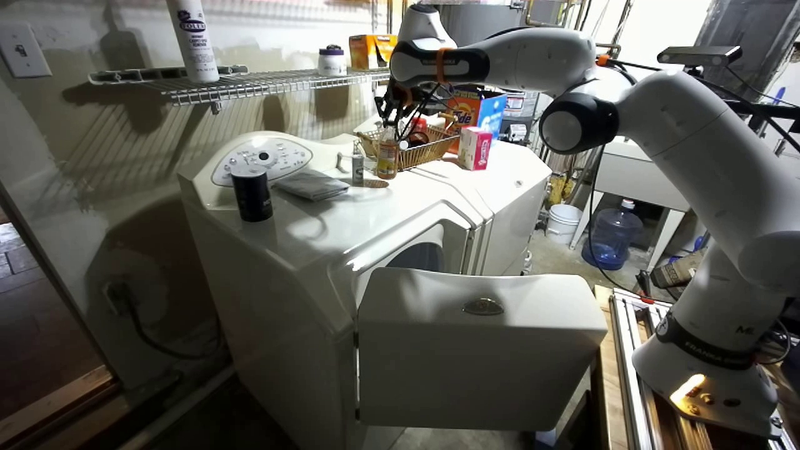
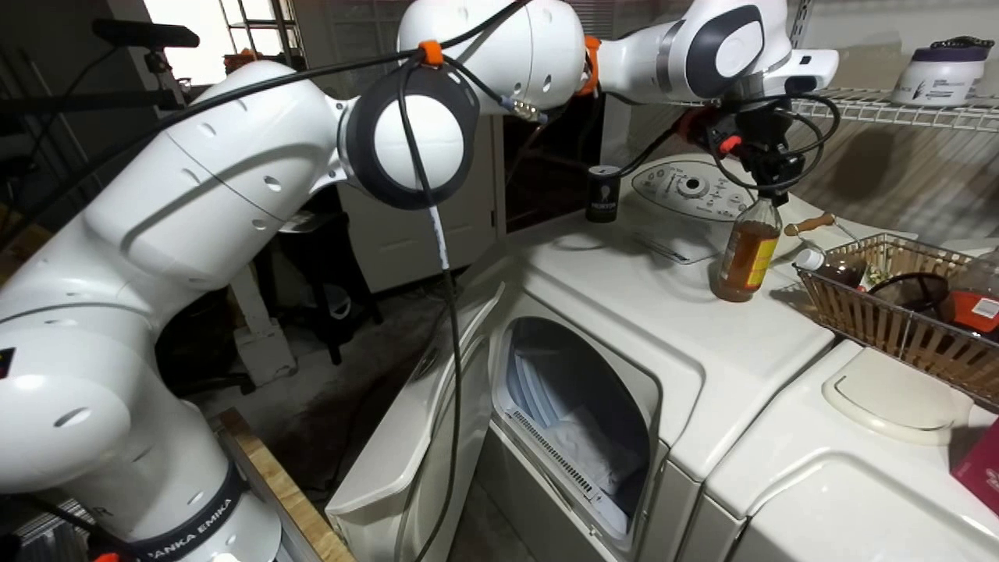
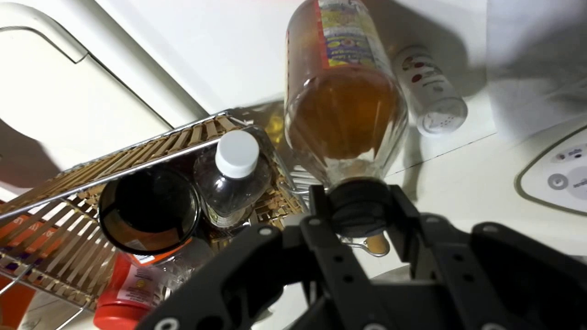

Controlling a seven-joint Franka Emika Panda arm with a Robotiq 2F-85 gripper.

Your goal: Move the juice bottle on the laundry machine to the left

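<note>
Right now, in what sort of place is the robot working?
Probably a home laundry room: a laundry machine with its door open, an orange Tide box and a wire shelf.

On laundry machine [image 1: 275, 312], left to right in an exterior view: can [image 1: 252, 197], packet [image 1: 310, 185], shaker [image 1: 357, 167]; juice bottle [image 1: 387, 157] just right of shaker, basket [image 1: 431, 152] partly behind it, box [image 1: 475, 149] right of basket. Behind can, control panel [image 1: 275, 161]; open door [image 1: 478, 362] in front. Above, shelf [image 1: 275, 87] bearing, left to right, second bottle [image 1: 195, 44], jar [image 1: 332, 64], carton [image 1: 370, 53]. Wrist view: juice bottle's top inside the hand [image 3: 359, 206]; third bottle [image 3: 233, 181] in basket. Bottle-to-machine contact unclear.
</note>
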